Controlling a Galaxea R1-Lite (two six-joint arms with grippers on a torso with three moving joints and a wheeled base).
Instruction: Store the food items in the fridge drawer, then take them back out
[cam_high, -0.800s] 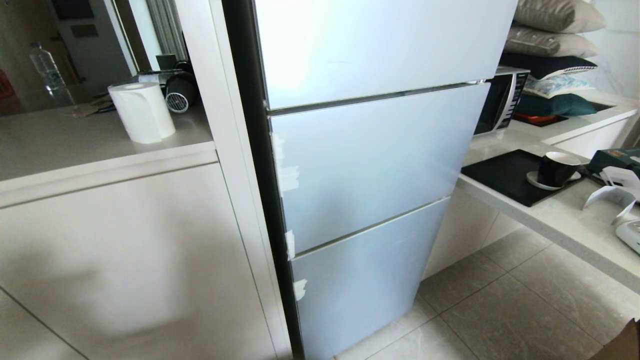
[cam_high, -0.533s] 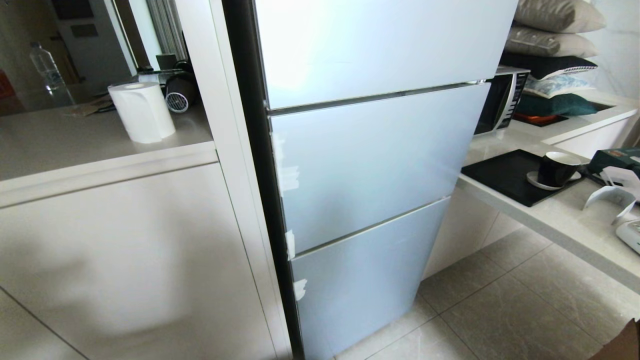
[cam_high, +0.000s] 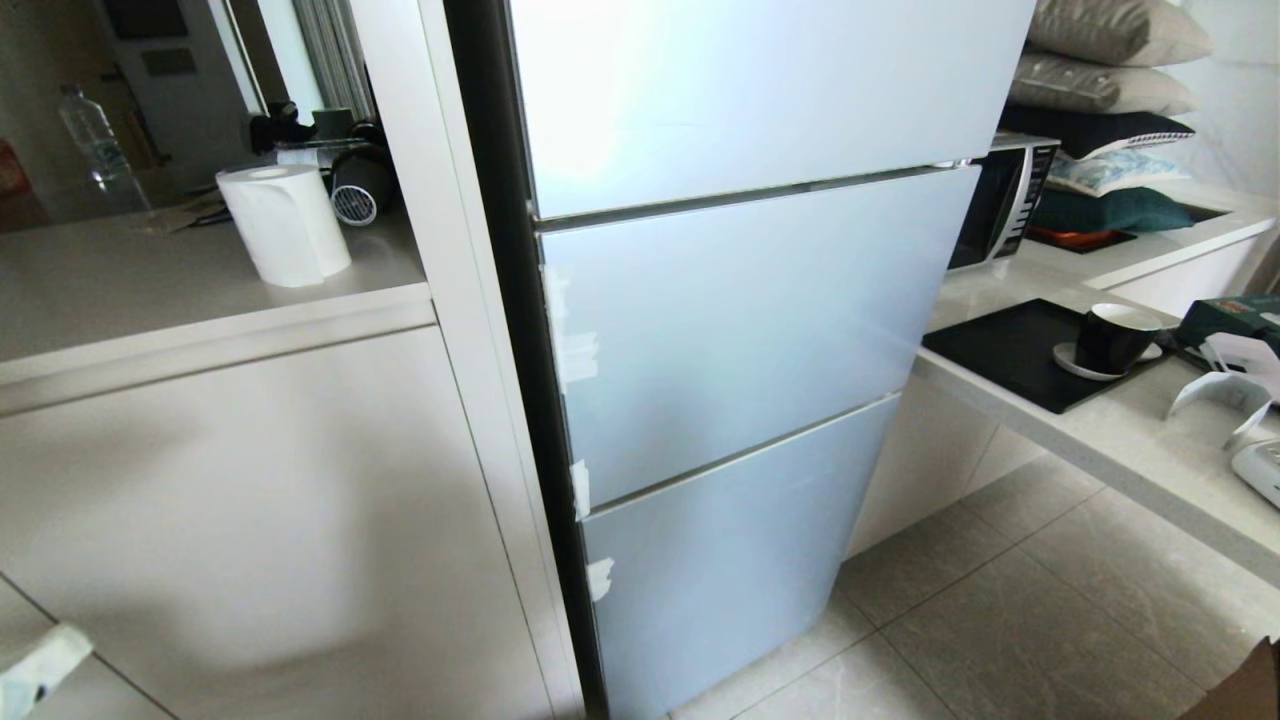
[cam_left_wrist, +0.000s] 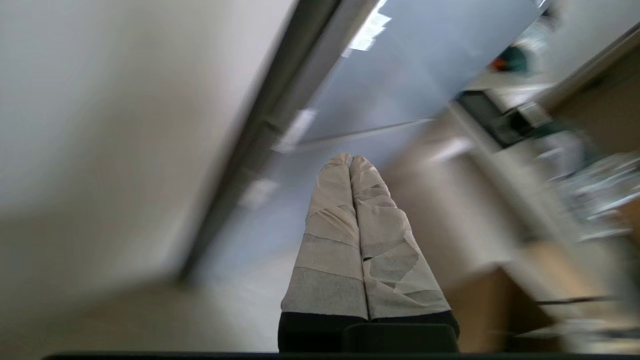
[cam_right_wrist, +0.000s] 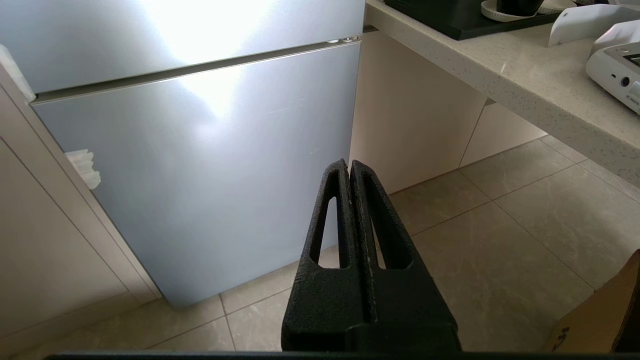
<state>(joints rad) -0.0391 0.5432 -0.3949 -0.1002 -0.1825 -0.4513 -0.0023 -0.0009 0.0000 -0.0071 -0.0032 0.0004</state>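
Left tool: the left tool (cam_left_wrist: 350, 160) has its two tape-wrapped fingers (cam_left_wrist: 327, 240) pressed flat together, holding nothing; it points toward the fridge's left edge, where the lower door panels meet.

Change: a pale, taped tip (cam_high: 40, 660) now pokes into the head view's bottom-left corner, which was bare half a second ago. The left wrist view is smeared, so this arm looks to be in mid-swing.

Right tool: the right tool (cam_right_wrist: 349, 167) is narrow too, black fingers touching and empty, hanging low in front of the bottom door panel (cam_right_wrist: 200, 175) above the floor tiles (cam_right_wrist: 500, 240).

Fridge: the fridge (cam_high: 740, 330) stands ahead of both tools with all three pale-blue panels closed.

Drawer: the clear drawer is not visible; presumably it sits behind one of the closed panels.

Food: no red toy produce shows in any view, so its place cannot be told.

Nearby: the table (cam_high: 1120, 430) lies off to the right tool's side with a dark cup (cam_high: 1112, 338) on it.

Meaning: the task appears barely begun; the left arm coming up suggests a reach for a door edge, and a panel must open before anything is stored.
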